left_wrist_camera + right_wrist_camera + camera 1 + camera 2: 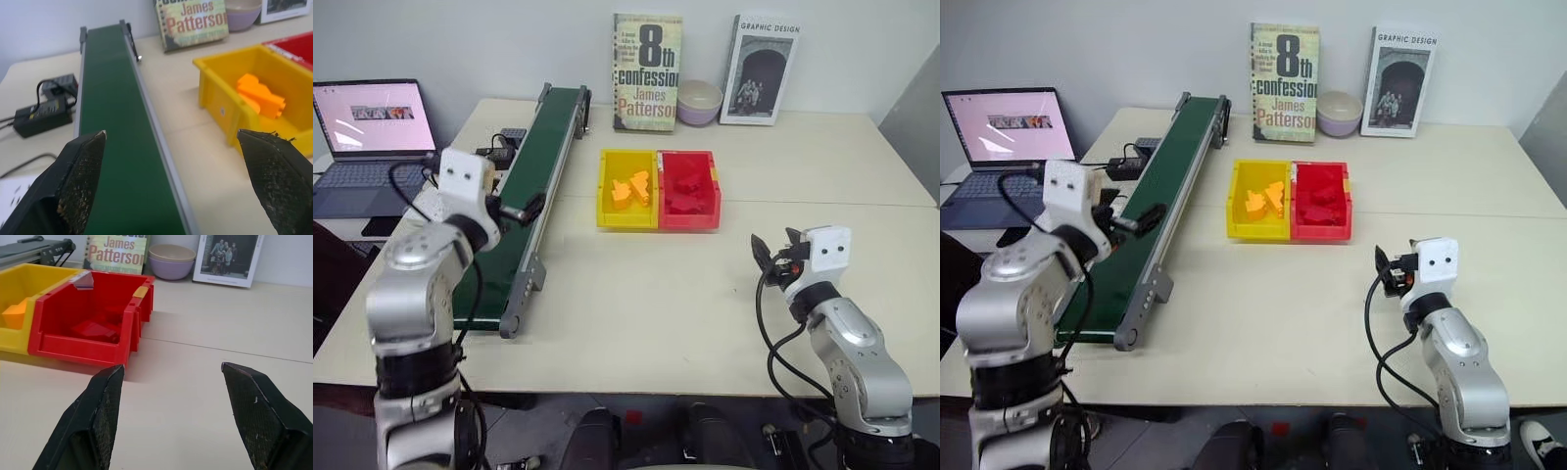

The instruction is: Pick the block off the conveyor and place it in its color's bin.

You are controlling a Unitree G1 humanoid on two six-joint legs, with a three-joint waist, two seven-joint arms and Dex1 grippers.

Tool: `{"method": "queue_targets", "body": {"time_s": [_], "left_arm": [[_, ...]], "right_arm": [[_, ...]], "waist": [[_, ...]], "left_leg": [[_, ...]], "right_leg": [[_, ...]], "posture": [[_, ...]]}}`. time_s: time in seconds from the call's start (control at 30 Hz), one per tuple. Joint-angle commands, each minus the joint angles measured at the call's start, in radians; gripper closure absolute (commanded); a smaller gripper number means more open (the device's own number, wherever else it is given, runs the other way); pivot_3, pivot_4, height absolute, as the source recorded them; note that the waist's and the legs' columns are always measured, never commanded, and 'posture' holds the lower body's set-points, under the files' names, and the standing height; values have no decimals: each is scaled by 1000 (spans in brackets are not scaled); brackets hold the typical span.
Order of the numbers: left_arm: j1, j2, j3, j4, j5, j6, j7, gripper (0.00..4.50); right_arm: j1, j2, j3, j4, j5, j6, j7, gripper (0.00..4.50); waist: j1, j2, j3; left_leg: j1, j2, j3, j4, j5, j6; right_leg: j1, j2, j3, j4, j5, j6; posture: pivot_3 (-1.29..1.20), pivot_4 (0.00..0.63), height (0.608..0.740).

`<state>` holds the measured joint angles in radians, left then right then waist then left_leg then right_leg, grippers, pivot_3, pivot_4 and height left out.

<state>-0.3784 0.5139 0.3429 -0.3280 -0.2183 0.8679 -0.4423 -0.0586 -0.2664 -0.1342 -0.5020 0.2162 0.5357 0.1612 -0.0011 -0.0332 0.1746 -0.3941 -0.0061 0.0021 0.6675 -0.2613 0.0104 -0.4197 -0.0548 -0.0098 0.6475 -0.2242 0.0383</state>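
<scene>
The conveyor (pixel 543 157) is a long dark green belt with silver rails, running away from me on the left, and I see nothing on the belt. My left gripper (pixel 527 207) hovers open over its right rail near the middle, and between its fingertips (pixel 93 147) lie only belt and table. The red bin (pixel 690 219) stands mid-table, joined to a yellow bin (pixel 626 219). Red blocks (pixel 93 329) lie inside the red bin. My right gripper (pixel 775 245) is open and empty, low over the table to the right of and nearer than the red bin.
Orange pieces (pixel 259 95) lie in the yellow bin. A black power adapter (pixel 41 117) with cables sits left of the belt, with a laptop (pixel 372 127) beyond. Two books (pixel 646 73) and a bowl (pixel 698 103) stand along the back wall.
</scene>
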Motion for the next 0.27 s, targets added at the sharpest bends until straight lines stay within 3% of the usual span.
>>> {"method": "queue_targets", "body": {"time_s": [0.03, 0.27], "left_arm": [[88, -28, 68, -90, -20, -9, 52, 44], [165, -93, 95, -114, -59, -47, 109, 44]], "right_arm": [[-5, 3, -7, -19, -13, -28, -11, 1199], [-1, 7, -6, -14, -27, -34, -19, 1199]], "waist": [[0, 0, 0], [2, 0, 0]], "left_leg": [[0, 0, 0, 0, 0, 0], [0, 0, -1, 1, 0, 0]], "right_leg": [[0, 0, 0, 0, 0, 0], [1, 0, 0, 0, 0, -1]], "posture": [[0, 150, 740], [0, 150, 740]]}}
